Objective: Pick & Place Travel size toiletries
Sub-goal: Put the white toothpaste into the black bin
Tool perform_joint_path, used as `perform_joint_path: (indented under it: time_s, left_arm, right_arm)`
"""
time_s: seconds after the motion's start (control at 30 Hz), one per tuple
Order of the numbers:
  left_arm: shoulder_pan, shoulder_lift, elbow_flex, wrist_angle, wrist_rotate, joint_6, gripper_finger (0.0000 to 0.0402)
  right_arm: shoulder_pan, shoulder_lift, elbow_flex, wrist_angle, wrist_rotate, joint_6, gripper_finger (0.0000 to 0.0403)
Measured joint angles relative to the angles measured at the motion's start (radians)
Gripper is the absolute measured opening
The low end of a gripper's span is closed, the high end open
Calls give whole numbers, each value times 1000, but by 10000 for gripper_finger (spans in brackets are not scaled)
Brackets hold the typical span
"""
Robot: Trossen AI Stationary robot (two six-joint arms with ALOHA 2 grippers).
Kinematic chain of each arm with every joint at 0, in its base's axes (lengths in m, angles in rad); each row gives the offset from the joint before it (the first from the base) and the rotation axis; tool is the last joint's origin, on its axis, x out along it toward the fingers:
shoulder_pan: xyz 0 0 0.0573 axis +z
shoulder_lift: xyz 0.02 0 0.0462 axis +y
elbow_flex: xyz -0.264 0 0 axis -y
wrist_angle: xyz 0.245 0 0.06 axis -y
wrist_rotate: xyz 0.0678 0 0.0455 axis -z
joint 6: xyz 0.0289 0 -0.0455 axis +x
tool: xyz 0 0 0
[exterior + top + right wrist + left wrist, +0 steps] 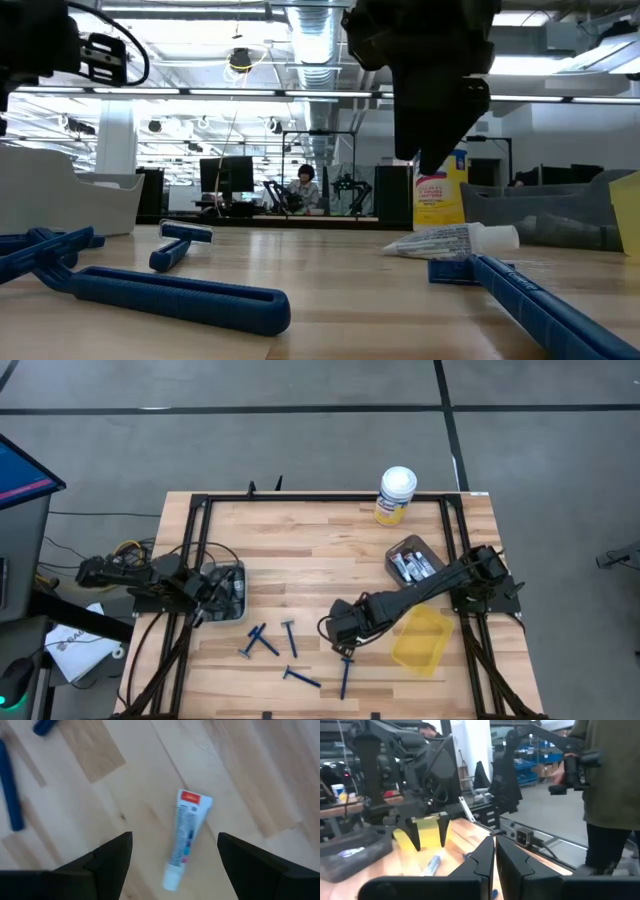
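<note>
Right gripper (172, 852) hangs with its jaws spread wide over a small white tube (184, 837) lying flat on the wooden surface (320, 550) (cap end nearest the gripper). Blue razors (262, 642) lie scattered just beyond. Farther off, the left gripper (495, 857), fingers pressed together and holding nothing, sits by a grey tray (230, 592), perhaps above its rim.

Grey concrete floor (300, 440) crossed by dark seam lines surrounds the pale wooden plank desk (320, 550); beyond, bright ceiling strip lights (560, 65), and perhaps blue storage shelving (527, 767)
</note>
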Motion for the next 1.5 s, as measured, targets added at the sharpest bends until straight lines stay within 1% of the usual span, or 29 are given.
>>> perform_joint_path:
  time_s: [0.3, 0.33, 0.37, 0.4, 0.53, 0.6, 0.67, 0.73, 0.8, 0.97, 1.07, 1.2, 1.37, 1.5]
  left_arm:
    - [-8, 7, 0, 8, -1, 0, 11]
    - [-7, 7, 0, 8, -4, 0, 11]
    - [-3, 7, 0, 7, -30, 0, 11]
    - [8, 7, 0, 2, -79, 0, 11]
    - [64, 6, 0, -5, -378, 0, 11]
    - [77, -4, 0, -7, -503, 0, 11]
    - [87, -10, 0, -4, -591, 0, 11]
    - [93, -14, 0, -6, -645, 0, 11]
    - [98, -14, 0, -6, -664, 0, 11]
    - [100, -14, 0, -5, -664, 0, 11]
    - [100, -14, 0, -5, -665, 0, 11]
    - [101, -14, 0, -3, -668, 0, 11]
    - [101, -14, 0, -23, -667, 0, 11]
    - [101, 27, 1, -37, -645, 0, 11]
  right_arm:
    - [2, 10, 1, -21, -27, 42, 285]
    - [5, 17, 1, -24, -27, 53, 285]
    - [9, 22, -1, -40, -26, 62, 285]
    - [14, 22, -2, -62, -27, 65, 285]
    - [44, 34, 0, -96, -27, 70, 285]
    - [55, 34, -2, -107, -26, 73, 285]
    - [66, 33, -5, -110, -17, 81, 285]
    - [71, 33, -18, -118, -17, 81, 285]
    - [72, 33, -40, -105, -26, 81, 285]
    - [80, 33, -102, -62, -34, 100, 285]
    - [74, 33, -115, -54, -38, 78, 285]
    - [63, 33, -130, 19, -48, 57, 285]
    - [47, 33, -155, 64, -49, 54, 285]
    - [42, 33, -197, 91, -59, 62, 285]
